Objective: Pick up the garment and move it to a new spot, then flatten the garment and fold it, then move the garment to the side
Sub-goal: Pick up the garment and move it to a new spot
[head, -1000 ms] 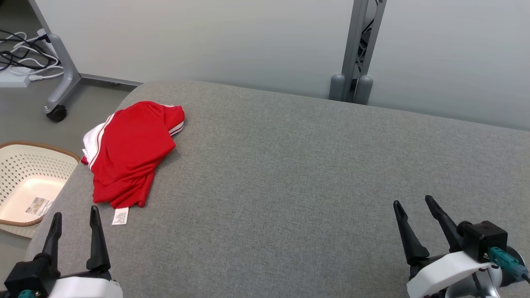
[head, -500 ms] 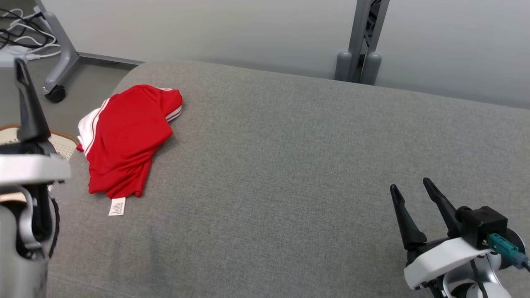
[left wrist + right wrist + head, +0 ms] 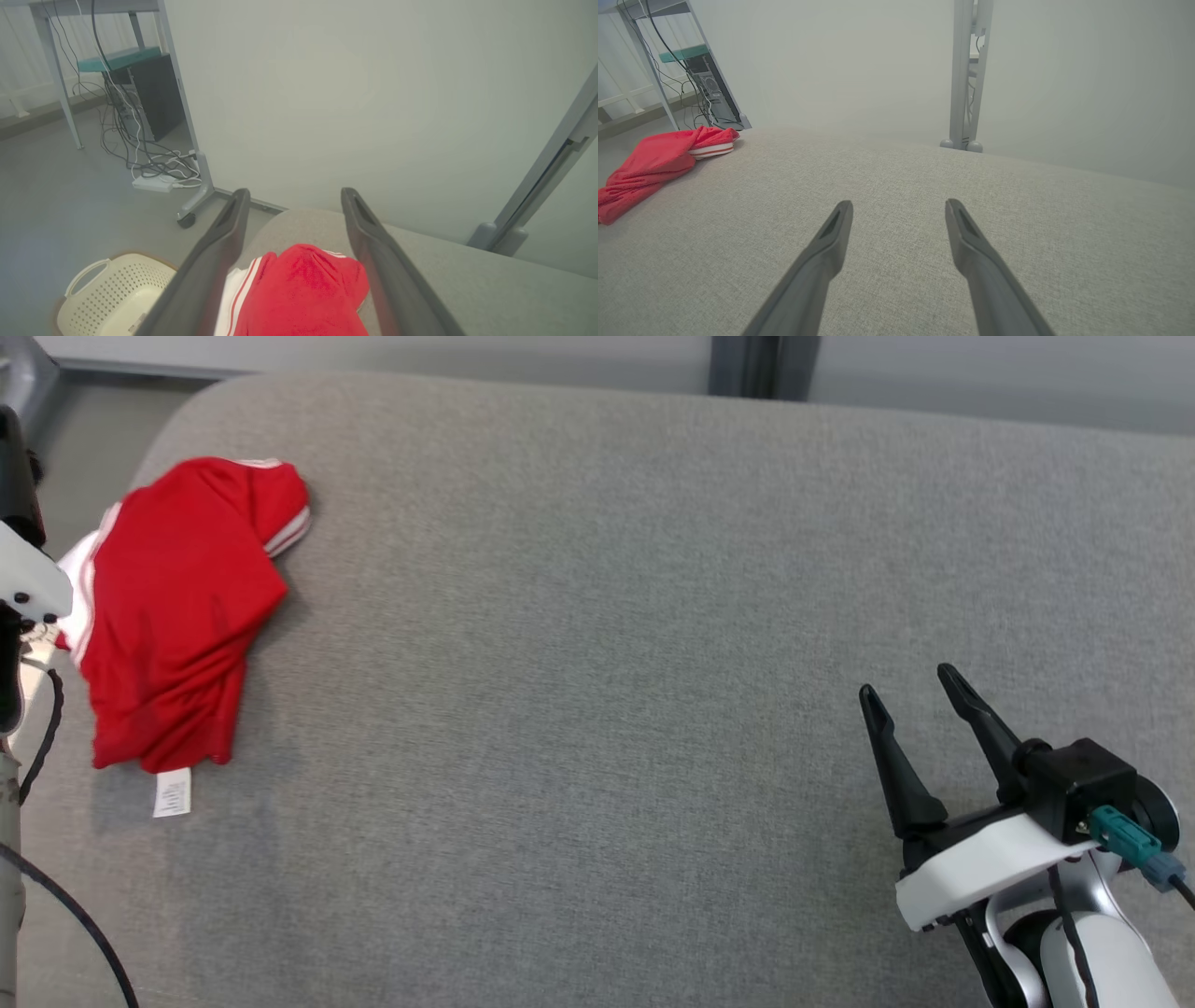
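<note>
Crumpled red garment [image 3: 173,616], white-striped

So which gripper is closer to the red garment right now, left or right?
Left. The left gripper is open right beside the red garment, which shows between its fingers. The right gripper, also open, sits far across the grey cushion.

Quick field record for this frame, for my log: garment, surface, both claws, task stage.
garment: red with white stripes, crumpled, near the far left corner; white label showing
surface: grey cushion
left claw: open, aimed at the garment, holding nothing
right claw: open, holding nothing, over bare cushion
nearby: perforated basket on the floor
stage: pickup not yet done
</note>
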